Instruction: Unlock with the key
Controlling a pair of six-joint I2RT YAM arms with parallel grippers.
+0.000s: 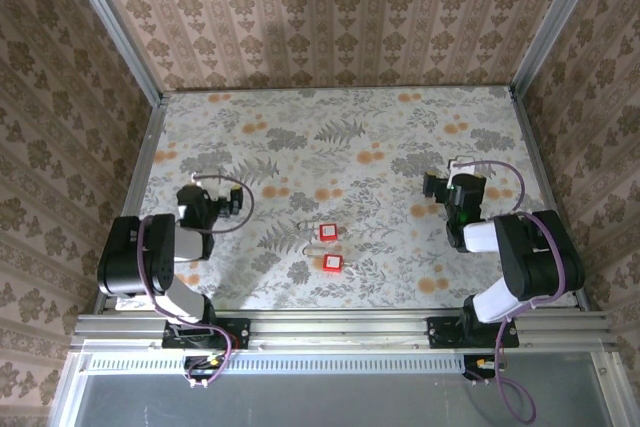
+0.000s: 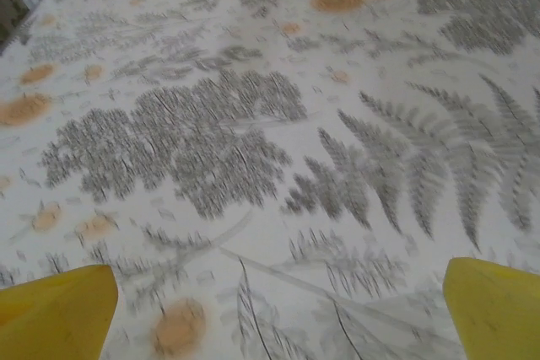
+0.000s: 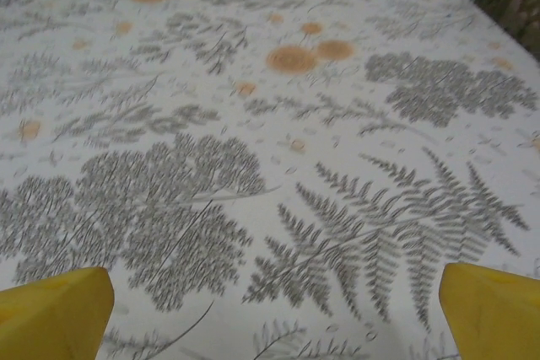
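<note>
Far left, the black left arm trails a looped purple cable (image 1: 243,197) and holds the left gripper (image 1: 232,205) low over the flat table (image 1: 380,137), whose matt surface is printed with grey ferns and orange blots. In the left wrist view its smooth yellow wedge-shaped fingertips (image 2: 59,309) sit at opposite corners, spread wide with nothing but printed tabletop between them.

Near the middle lie two small red square padlocks, one farther back (image 1: 327,232) and one nearer (image 1: 333,263), just apart, each with a thin pale wire shackle reaching leftward. Nothing stands between them and either gripper. The tiny dark metal key is too small to pick out among the pattern, so its place and the line of its long axis cannot be told.

To the right, the right gripper (image 1: 432,187) points toward the back, well apart from the padlocks; its yellow fingertips (image 3: 55,314) are likewise splayed wide over bare fern print
</note>
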